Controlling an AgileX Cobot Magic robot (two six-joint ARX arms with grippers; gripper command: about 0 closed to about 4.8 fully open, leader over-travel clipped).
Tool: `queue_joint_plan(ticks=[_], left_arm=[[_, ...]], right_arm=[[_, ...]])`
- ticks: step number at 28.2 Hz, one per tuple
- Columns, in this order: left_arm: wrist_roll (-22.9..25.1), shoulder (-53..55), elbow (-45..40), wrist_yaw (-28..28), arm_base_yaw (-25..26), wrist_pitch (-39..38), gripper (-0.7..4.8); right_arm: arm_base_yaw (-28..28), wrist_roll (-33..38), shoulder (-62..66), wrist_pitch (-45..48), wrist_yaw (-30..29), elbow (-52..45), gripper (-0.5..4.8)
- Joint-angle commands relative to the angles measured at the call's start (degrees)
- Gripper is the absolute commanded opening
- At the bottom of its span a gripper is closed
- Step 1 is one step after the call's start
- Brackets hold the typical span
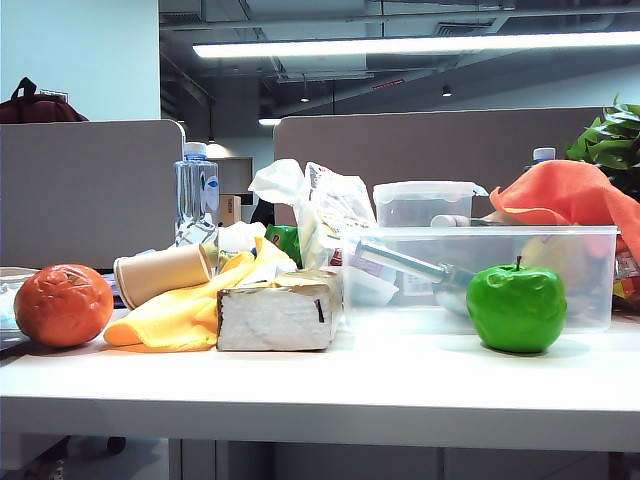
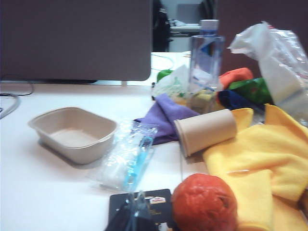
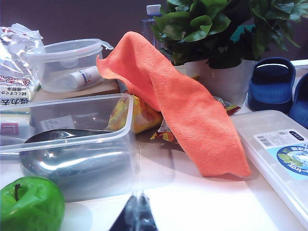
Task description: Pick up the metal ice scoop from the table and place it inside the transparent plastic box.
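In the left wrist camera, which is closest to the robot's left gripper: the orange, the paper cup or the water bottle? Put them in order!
From the left gripper, shut, at the near edge:
1. Orange, right beside it.
2. Paper cup, lying on its side farther back.
3. Water bottle, standing upright behind the cup.

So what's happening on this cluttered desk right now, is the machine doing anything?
Nothing is being handled at this moment. The metal ice scoop already lies inside the transparent plastic box, behind the green apple. The left gripper is shut and empty, hanging back above the table near the orange and the paper cup. The right gripper looks shut too, holding nothing, near the box. The job looks done.
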Motion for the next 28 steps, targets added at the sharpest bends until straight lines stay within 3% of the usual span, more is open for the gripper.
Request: queue_joint_plan(ticks=[1,28], left_arm=[[0.5,0.0,0.1,2.4,0.2,0.5,-0.05],[0.9,0.0,0.2,4.2,0.2,0.1,-0.06]], right_arm=[[0.0,0.0,0.0,0.6,0.0,0.1,-0.01],[0.0,0.0,0.0,0.6,0.0,0.1,-0.01]])
